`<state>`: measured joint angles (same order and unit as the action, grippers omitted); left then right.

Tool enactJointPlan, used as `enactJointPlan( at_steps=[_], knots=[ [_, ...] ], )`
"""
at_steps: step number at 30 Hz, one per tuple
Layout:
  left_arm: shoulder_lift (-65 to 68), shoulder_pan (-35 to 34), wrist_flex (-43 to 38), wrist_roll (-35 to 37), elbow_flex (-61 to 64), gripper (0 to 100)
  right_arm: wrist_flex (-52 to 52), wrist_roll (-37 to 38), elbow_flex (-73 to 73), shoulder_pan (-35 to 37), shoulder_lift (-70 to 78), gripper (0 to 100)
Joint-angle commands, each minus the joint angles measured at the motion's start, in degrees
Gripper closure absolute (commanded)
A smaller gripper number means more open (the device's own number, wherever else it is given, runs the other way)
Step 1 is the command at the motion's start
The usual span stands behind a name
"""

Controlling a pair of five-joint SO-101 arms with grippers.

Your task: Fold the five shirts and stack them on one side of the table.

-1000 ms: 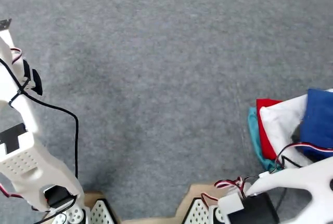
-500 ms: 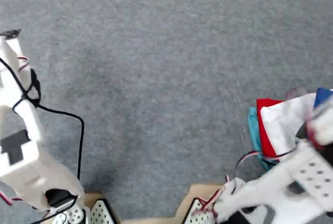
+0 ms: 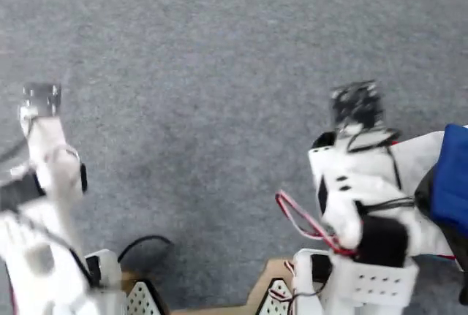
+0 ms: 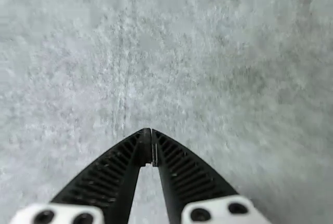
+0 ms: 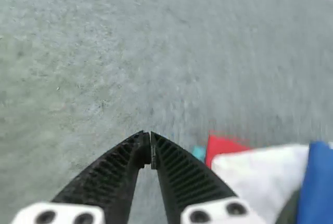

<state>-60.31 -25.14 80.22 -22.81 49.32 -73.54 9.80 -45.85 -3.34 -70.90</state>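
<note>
Grey felt surface (image 3: 219, 74), both arms over it, nothing held. Left pincer (image 4: 149, 141) is pressed together, tips meeting, over bare felt on the left side and well apart from the clothes. Right pincer (image 5: 147, 140) is also together and empty, above the felt just beside the near corner of the pile. The shirts sit in a folded stack at the right edge of the surface: blue shirt (image 3: 453, 176) on top, white shirt (image 5: 260, 174) under it, red shirt (image 5: 223, 148) poking out below that, and a sliver of teal shirt (image 5: 197, 153) at the bottom. That makes four colours I can count; a dark patch by the blue one may be the fifth, but I can't tell. No bin or tray here; the stack itself is the only thing holding anything. My read is that folding is about done and the step in hand is leaving the stack tidy. To do it well I'd keep my right pincer high above the white edge, since a dragged finger could peel a layer open. If the pile needs squaring, I'd nudge it from the side with tips together and not pinch the top layer alone.
</note>
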Motion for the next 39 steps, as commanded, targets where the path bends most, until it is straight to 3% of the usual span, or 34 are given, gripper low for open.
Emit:
enactJointPlan(
  at_steps=[1,5,12,29,39],
  knots=[
    [-18.9,0.3,-3.6,-0.2,12.0,98,13.3,1.7,-18.1,1.0,-9.3,99.3],
    [-32.7,0.1,-5.2,-0.2,18.4,98,21.5,1.7,-35.6,1.0,-18.5,99.3],
    [-44.4,-0.1,-7.6,-0.3,29.5,98,18.1,1.7,-51.3,1.0,-36.3,99.3],
    [-44.0,-13.7,-3.7,-0.5,34.9,98,-1.7,1.8,-51.0,0.9,-38.1,99.2],
    [-44.0,-21.5,-5.2,-0.5,45.2,98,-1.7,1.8,-51.0,0.9,-38.1,99.2]
  ],
)
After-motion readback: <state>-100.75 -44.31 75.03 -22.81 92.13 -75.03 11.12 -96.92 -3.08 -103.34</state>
